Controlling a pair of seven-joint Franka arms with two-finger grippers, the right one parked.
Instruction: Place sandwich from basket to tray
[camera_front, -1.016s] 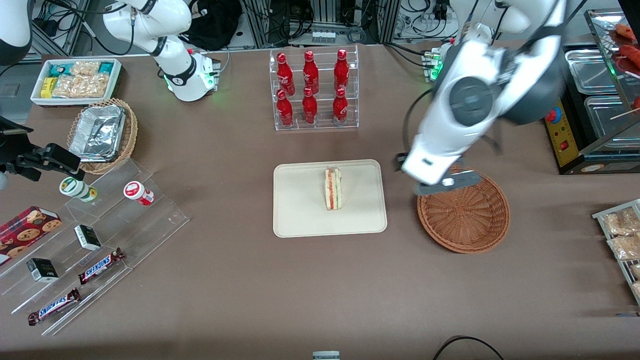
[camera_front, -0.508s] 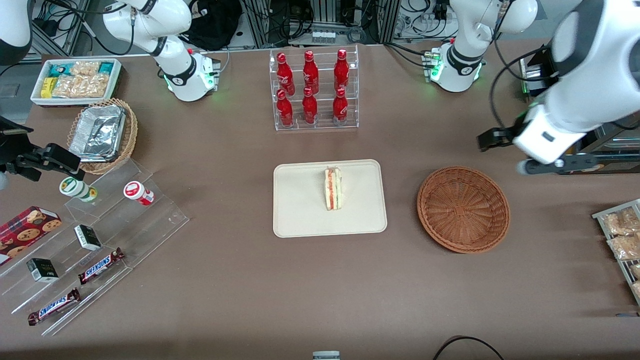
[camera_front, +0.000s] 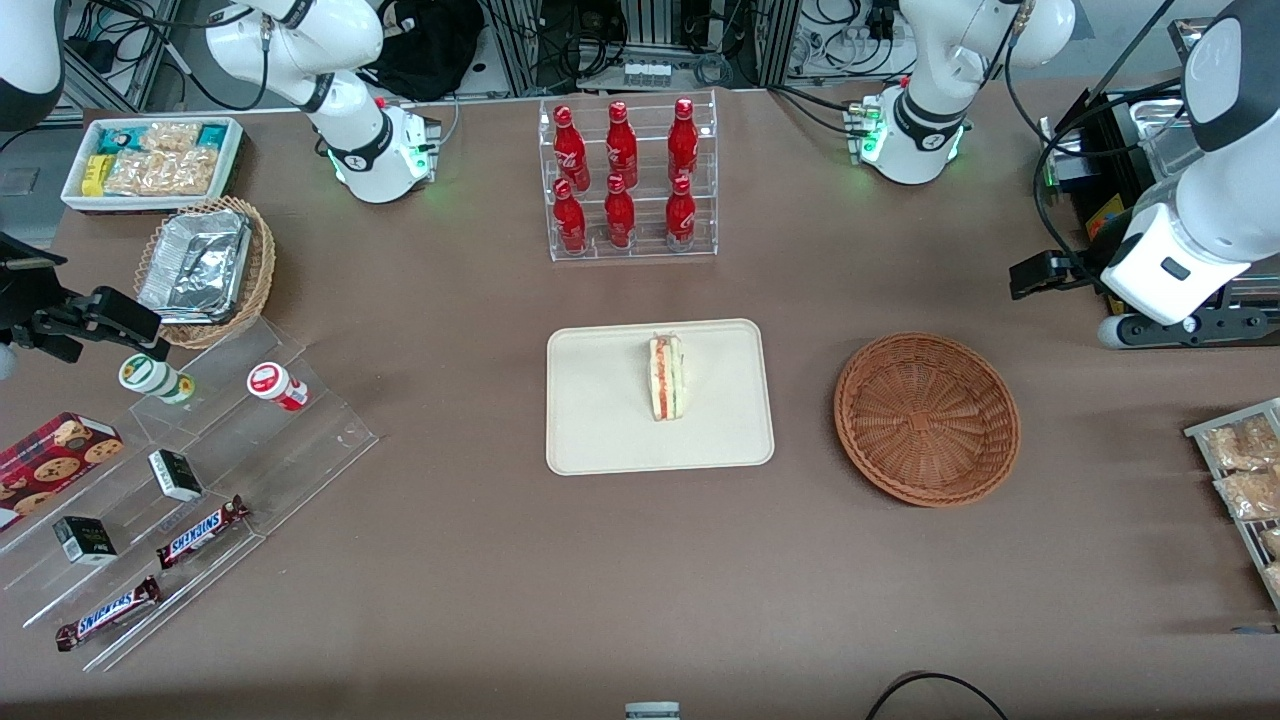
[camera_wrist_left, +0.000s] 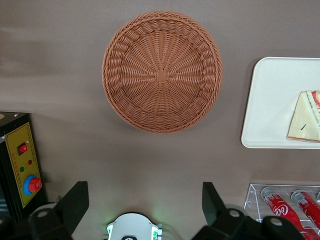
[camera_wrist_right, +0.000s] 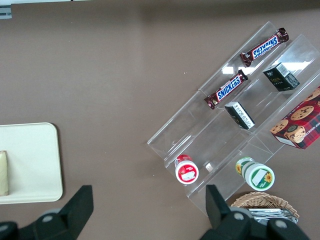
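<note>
Sandwich (camera_front: 666, 377) on tray (camera_front: 600, 440); gripper (camera_wrist_left: 145, 200) spread wide above table.

Your left arm hangs raised toward the working arm's end of the table, wrist pointing straight down. Its gripper (camera_wrist_left: 145, 200) is high above the tabletop, fingers (camera_wrist_left: 75, 197) spread wide apart with nothing between them, holding nothing at all.

sandwich (camera_wrist_left: 306, 118) cut off; gripper (camera_wrist_left: 145, 200) fingers partly cropped
</note>
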